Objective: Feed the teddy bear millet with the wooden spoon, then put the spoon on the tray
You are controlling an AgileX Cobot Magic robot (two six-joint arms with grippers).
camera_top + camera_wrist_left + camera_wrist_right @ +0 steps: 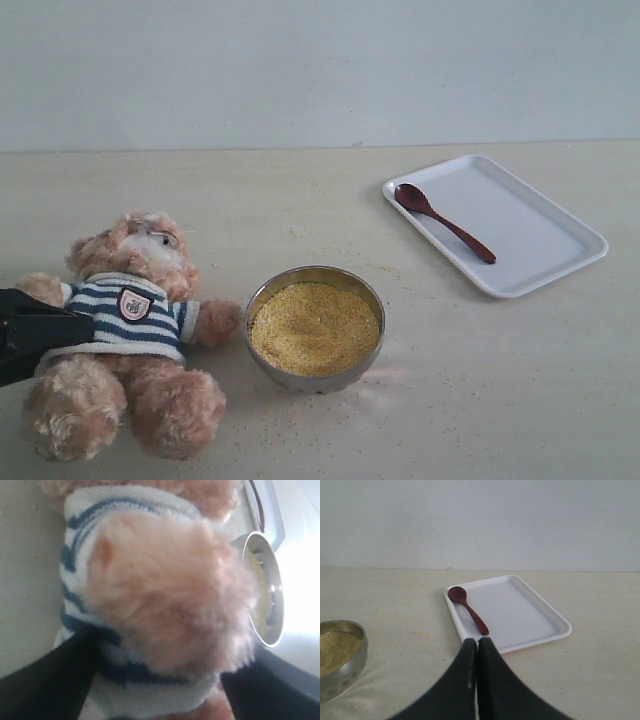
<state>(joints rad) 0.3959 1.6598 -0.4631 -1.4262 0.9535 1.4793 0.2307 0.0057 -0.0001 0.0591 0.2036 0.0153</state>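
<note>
1. The small dark-brown wooden spoon (445, 224) lies on the flat white plastic tray (540, 235) — that part looks done.
2. The left gripper (72, 338) has its jaws wide apart, one on each side of the fluffy striped-sweater teddy bear (135, 325).
3. The right gripper (478, 641) has its jaws closed and holds nothing.
4. Pull the left gripper away slowly — don't snag fur or bump the round steel bowl (312, 382) of yellow millet (315, 328).
</note>
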